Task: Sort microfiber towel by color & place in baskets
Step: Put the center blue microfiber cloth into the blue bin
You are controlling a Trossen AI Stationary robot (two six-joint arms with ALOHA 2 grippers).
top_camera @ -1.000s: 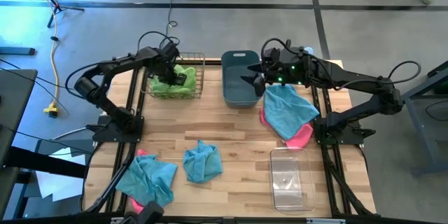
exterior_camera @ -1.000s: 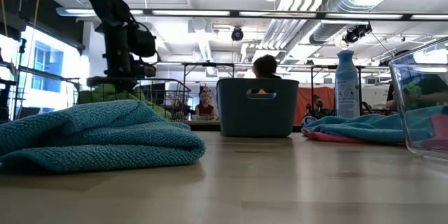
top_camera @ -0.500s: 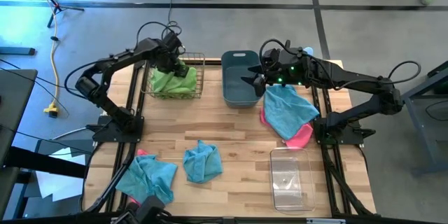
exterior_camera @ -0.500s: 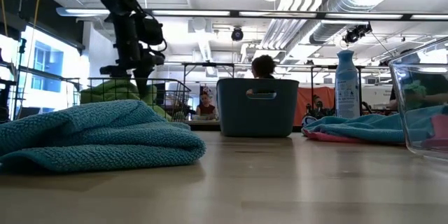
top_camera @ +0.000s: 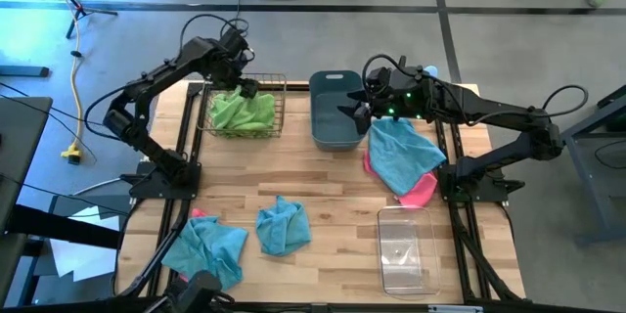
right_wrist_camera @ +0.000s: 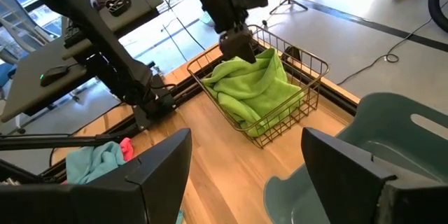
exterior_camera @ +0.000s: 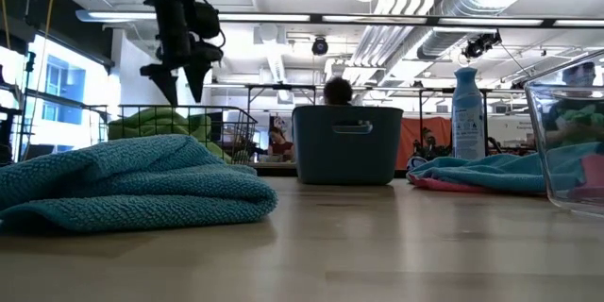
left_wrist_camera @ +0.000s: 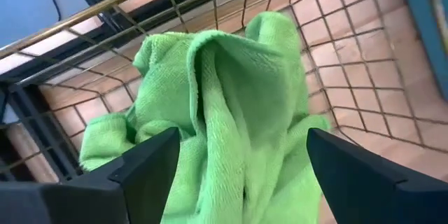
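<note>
The copper-brown wire mesh basket (top_camera: 245, 108) stands at the far left of the light wooden table (top_camera: 323, 181), with a lime green microfiber towel (top_camera: 242, 111) inside it. The left gripper (top_camera: 242, 85) hangs above that basket, fingers apart. Just right of the basket stands the slate-blue plastic tub (top_camera: 335, 110), and the right gripper (top_camera: 354, 115) sits open over its right edge. A light blue towel (top_camera: 401, 155) lies right of the tub, on a bright pink towel (top_camera: 419, 190). The clear rectangular plastic bin (top_camera: 407, 249) sits near the front right. Two more light blue towels (top_camera: 284, 225) (top_camera: 205, 247) lie front left.
</note>
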